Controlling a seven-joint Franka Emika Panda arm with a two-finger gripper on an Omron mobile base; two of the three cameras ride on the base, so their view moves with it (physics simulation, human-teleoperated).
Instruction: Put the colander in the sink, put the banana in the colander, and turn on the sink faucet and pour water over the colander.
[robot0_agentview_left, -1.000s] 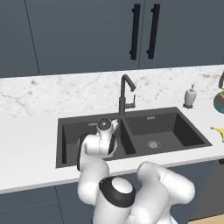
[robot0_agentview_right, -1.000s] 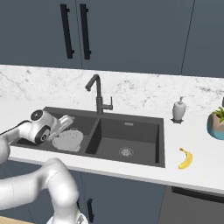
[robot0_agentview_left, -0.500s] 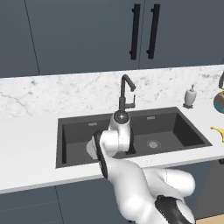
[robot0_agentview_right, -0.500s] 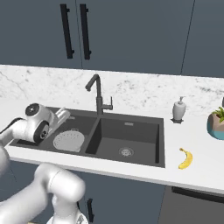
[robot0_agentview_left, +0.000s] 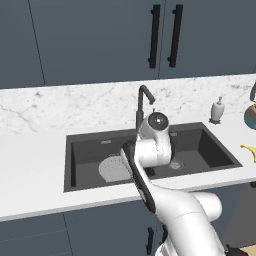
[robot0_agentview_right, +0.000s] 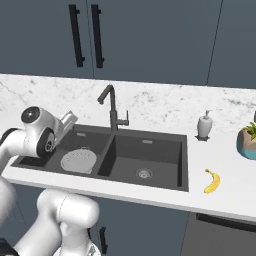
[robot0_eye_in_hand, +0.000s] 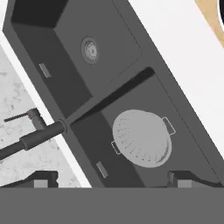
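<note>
Just above the left basin the gripper (robot0_eye_in_hand: 112, 181) hung free, its two fingertips (robot0_eye_in_hand: 43, 179) spread wide at the bottom of the hand view with nothing between them, so released and empty. Directly below sat the colander (robot0_eye_in_hand: 141, 138), upright on the floor of the left basin of the sink (robot0_agentview_right: 185, 162), clear of the walls and the centre divider; step one looked done. It read as thin perforated metal: light, rigid, no give, probably slick on the rim, so any re-grasp should go on the rim or one of the small side handles rather than the curved wall. Next job was likely the banana (robot0_agentview_right: 212, 180), lying flat on the white counter (robot0_agentview_right: 225, 200) to the right of the sink, well apart from the colander and just off the right basin's edge. Judged light, slightly soft, curved and smooth-skinned; best taken across its middle with the jaws closing over the narrow width, moderate force so it didn't bruise or roll out. Low profile on the counter meant fingers had to come down close to the surface. Further back, the sink faucet (robot0_agentview_right: 112, 108) stood behind the divider, spout hooked forward over it, its small lever on the side: stiff, needs a push rather than a grasp. Soap dispenser (robot0_agentview_right: 203, 125) and a potted plant (robot0_agentview_right: 247, 141) sat at the far right near the marble backsplash. No brands, labels or readable writing on anything.
</note>
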